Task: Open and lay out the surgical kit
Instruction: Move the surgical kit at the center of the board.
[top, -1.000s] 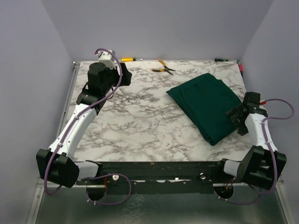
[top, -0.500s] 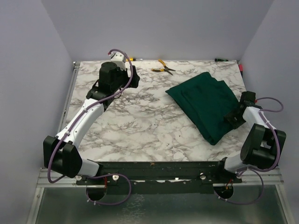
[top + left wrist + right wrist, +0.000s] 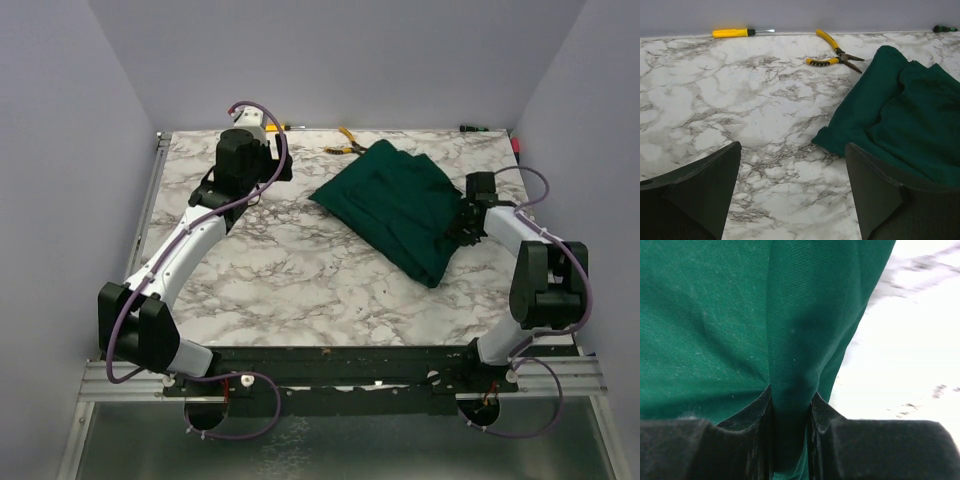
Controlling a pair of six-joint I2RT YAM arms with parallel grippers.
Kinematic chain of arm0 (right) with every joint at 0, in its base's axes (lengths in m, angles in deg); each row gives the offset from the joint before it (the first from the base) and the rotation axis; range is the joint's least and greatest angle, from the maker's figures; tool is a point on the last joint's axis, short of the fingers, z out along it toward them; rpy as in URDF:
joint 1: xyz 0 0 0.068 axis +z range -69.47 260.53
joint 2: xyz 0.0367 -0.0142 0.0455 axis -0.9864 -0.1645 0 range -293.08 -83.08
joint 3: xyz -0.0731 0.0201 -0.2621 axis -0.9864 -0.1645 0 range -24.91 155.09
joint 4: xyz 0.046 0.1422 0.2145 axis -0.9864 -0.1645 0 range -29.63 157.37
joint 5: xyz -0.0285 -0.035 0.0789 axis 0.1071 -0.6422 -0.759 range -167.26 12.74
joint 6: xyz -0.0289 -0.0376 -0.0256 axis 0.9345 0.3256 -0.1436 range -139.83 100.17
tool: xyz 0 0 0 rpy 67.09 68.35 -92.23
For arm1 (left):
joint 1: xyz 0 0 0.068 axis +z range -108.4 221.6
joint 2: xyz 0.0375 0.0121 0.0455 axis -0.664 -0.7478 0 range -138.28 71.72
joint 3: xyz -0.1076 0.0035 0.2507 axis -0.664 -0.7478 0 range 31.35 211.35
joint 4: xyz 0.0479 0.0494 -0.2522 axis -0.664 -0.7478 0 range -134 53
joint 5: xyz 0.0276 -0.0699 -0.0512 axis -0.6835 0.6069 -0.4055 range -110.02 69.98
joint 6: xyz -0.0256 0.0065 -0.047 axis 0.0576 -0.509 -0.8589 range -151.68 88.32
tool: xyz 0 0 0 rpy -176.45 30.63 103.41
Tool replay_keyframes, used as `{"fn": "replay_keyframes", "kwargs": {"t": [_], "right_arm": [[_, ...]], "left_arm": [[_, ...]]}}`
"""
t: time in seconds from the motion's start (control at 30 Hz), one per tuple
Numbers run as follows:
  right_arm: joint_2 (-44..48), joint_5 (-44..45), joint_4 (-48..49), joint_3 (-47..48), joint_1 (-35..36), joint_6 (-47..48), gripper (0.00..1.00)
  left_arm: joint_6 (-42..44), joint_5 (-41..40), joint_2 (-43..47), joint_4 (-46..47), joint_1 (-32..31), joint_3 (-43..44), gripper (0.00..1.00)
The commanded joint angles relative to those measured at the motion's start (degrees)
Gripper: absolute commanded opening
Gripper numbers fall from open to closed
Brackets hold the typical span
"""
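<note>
The surgical kit (image 3: 395,205) is a folded dark green cloth bundle lying right of the table's middle; what it wraps is hidden. At its right edge my right gripper (image 3: 462,222) is shut on a raised fold of the cloth. In the right wrist view that fold (image 3: 790,340) is squeezed between the two black fingers of the right gripper (image 3: 790,396). My left gripper (image 3: 278,168) hovers at the back left, open and holding nothing. In the left wrist view the left gripper (image 3: 792,147) is spread wide over bare marble, with the cloth's corner (image 3: 900,115) just beyond its right finger.
Yellow-handled pliers (image 3: 350,142) lie at the back, close to the cloth's far corner, also in the left wrist view as pliers (image 3: 832,55). A yellow-handled screwdriver (image 3: 737,33) lies along the back wall. A small dark object (image 3: 472,128) sits at the back right edge.
The right gripper closed on the cloth's right edge and pulled it left and toward the back; the bundle shifted and bunched. The left arm swung a little to the right.
</note>
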Motion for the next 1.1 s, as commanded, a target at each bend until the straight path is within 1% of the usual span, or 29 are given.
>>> {"fn": "replay_keyframes", "kwargs": {"t": [0.0,0.1,0.2,0.27,0.37,0.43,0.5,0.57,0.63,0.7,0.77,0.83,0.93,0.97,1.07], "right_arm": [[-3.7,-6.6,5.1,3.0,9.3,10.0,0.17],[-5.5,-8.0,5.7,4.3,12.8,12.2,0.18],[-6.4,-10.2,7.1,4.9,15.7,12.9,0.19],[-6.9,-10.8,7.7,5.7,17.4,12.9,0.23],[-6.7,-11.4,8.5,6.9,18.2,9.9,0.29],[-5.7,-11.2,8.1,8.1,18.4,8.4,0.35],[-4.2,-9.3,6.2,9.6,18.3,7.5,0.44],[-2.9,-7.0,3.3,11.3,18.3,7.4,0.54],[-1.5,-5.1,0.6,12.4,18.3,7.1,0.68],[-0.3,-4.4,-1.2,12.4,18.3,6.9,0.78],[0.7,-4.0,-3.0,12.0,18.3,6.0,0.83],[1.5,-4.1,-4.9,11.4,18.3,5.1,0.84],[2.3,-5.6,-5.9,9.8,18.3,4.7,0.83],[2.4,-6.6,-6.0,9.2,18.3,4.6,0.82],[1.5,-9.2,-6.1,7.6,18.3,4.1,0.75]], "left_arm": [[-0.9,-6.7,-1.4,0.7,-0.1,0.9,0.86],[-1.8,-8.0,-2.0,0.6,-0.2,0.5,0.86],[-3.2,-7.2,-2.1,0.7,-0.1,-0.2,0.86],[-4.4,-6.6,-2.1,0.4,-0.1,-0.9,0.86],[-6.8,-6.9,-2.0,-0.5,0.2,-1.5,0.86],[-8.6,-7.1,-2.0,-1.1,1.1,-1.5,0.86],[-10.6,-6.7,-2.1,-2.1,2.3,-1.4,0.86],[-12.3,-6.0,-2.1,-3.3,3.4,-1.6,0.86],[-13.5,-5.0,-2.1,-5.1,4.1,-2.6,0.85],[-14.5,-3.0,-2.2,-7.0,4.7,-3.8,0.85],[-15.1,-0.7,-2.6,-9.0,5.1,-5.0,0.85],[-15.5,1.0,-3.3,-11.0,5.4,-6.2,0.83],[-14.9,4.6,-4.2,-13.2,5.8,-7.4,0.72],[-14.7,5.2,-4.3,-13.7,5.8,-7.7,0.70],[-14.7,6.1,-4.5,-14.1,6.0,-9.0,0.69]]}}
